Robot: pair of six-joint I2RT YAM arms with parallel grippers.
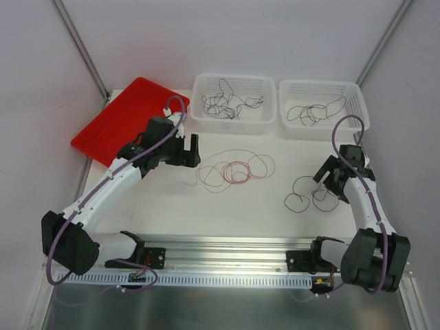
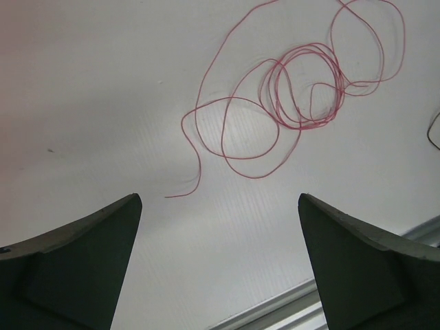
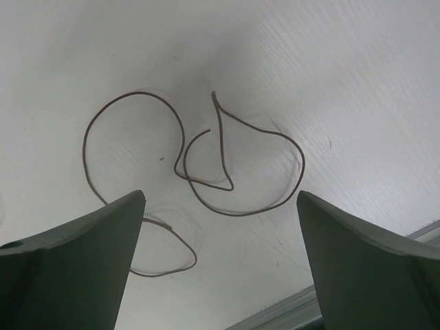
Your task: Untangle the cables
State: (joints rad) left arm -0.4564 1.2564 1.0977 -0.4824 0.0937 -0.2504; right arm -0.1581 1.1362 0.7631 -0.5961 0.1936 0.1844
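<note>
Your two arms, the left arm (image 1: 110,182) and right arm (image 1: 368,205), wear white link shells between black joint housings, each trailed by a thick lilac cable (image 1: 335,141). The left gripper (image 2: 218,197) and right gripper (image 3: 221,193) end in dark, wedge-shaped fingers (image 2: 75,268).

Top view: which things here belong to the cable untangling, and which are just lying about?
Belonging to the job: red cable; dark cable; tangled cables in the left basket; more cables in the right basket.
Just lying about: red tray.
</note>
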